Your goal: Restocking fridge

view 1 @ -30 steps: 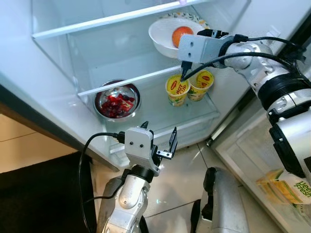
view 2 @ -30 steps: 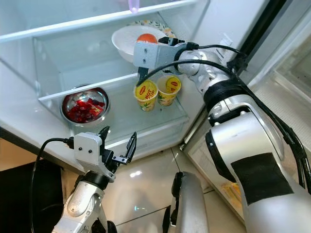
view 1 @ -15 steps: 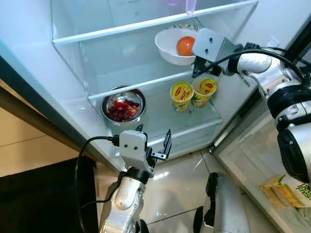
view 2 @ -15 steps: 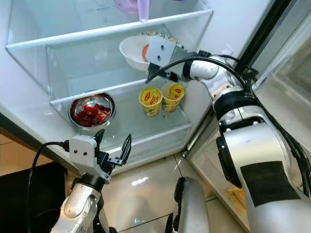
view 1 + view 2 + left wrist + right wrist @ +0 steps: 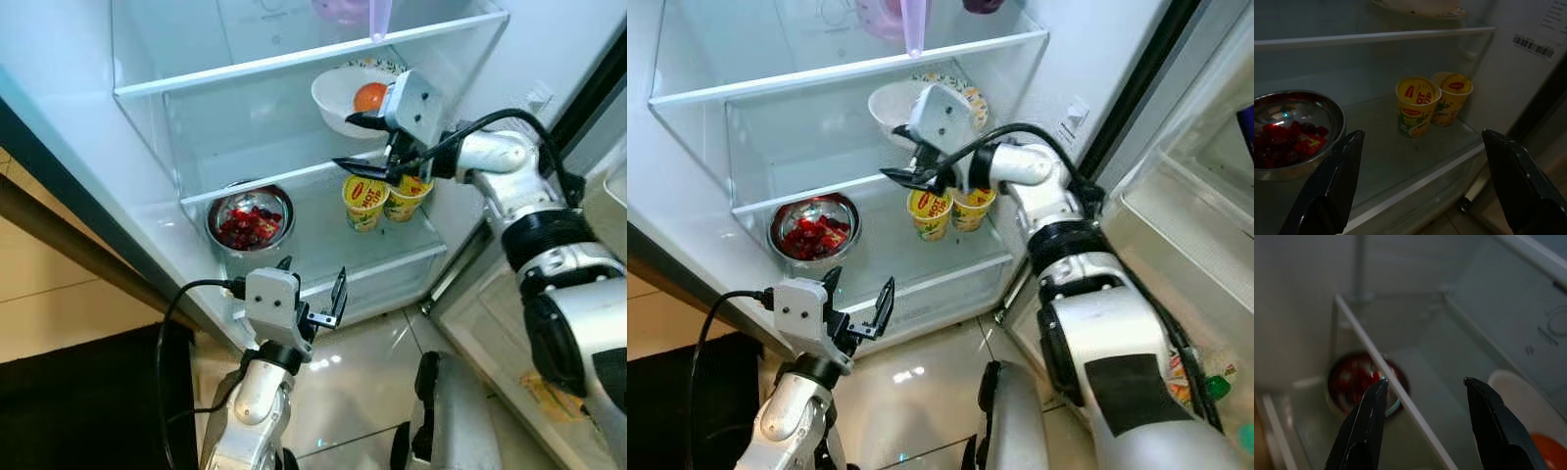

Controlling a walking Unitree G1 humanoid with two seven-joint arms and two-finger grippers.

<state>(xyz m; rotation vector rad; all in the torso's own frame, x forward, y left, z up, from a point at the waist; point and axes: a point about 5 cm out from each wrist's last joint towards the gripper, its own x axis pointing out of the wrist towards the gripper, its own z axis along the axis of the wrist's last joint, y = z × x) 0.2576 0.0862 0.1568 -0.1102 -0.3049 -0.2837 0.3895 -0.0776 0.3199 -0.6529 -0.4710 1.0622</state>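
The fridge stands open in front of me. On its middle glass shelf [image 5: 265,176] sits a white bowl [image 5: 338,98] holding an orange [image 5: 369,96]. Two yellow noodle cups [image 5: 364,201] [image 5: 404,196] and a steel bowl of red pieces [image 5: 249,217] stand on the shelf below. My right gripper [image 5: 355,143] hovers open and holds nothing at the middle shelf's front edge, just in front of the white bowl, with its fingers pointing left. Low in front of the fridge, my left gripper [image 5: 313,294] is open too, facing the cups [image 5: 1417,105] and the steel bowl [image 5: 1293,132].
A purple container [image 5: 377,12] hangs over the top shelf's edge. The fridge door [image 5: 1176,225] stands open on the right, with packets in its bin [image 5: 1205,382]. Below are a tiled floor [image 5: 362,362] and a dark mat [image 5: 78,401] on the left.
My right gripper has drawn back from the white bowl and swung its open fingers to point left. The view has risen a little. My left gripper stays open.
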